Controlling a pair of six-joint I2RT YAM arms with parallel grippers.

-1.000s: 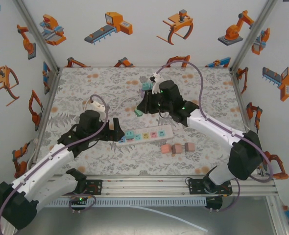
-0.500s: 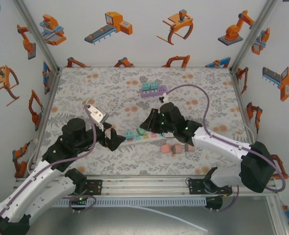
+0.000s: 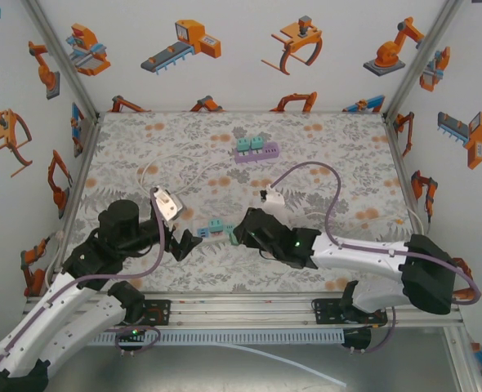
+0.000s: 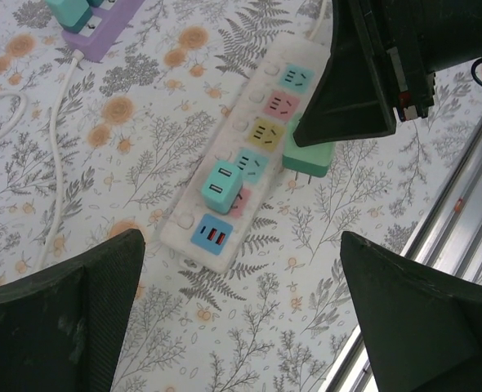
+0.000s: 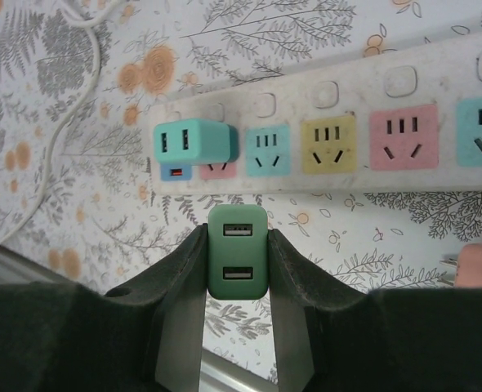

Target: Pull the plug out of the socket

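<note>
The white plastic power strip [image 5: 437, 77] is lying long and flat on the floral-printed tablecloth [image 5: 249, 33], its square sockets tinted teal, yellow and pink. A boxy teal adapter [image 5: 194, 140] is sitting plugged in near its left end. The right gripper [image 5: 237, 238] is pinching a rounded, matte green plug [image 5: 237, 263] just off the strip's near side, clear of the sockets. The left gripper [image 4: 241, 253] is hanging spread wide by the strip's left end, touching nothing.

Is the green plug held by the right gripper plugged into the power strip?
No, the green plug sits clamped in the right gripper, off the power strip.
</note>
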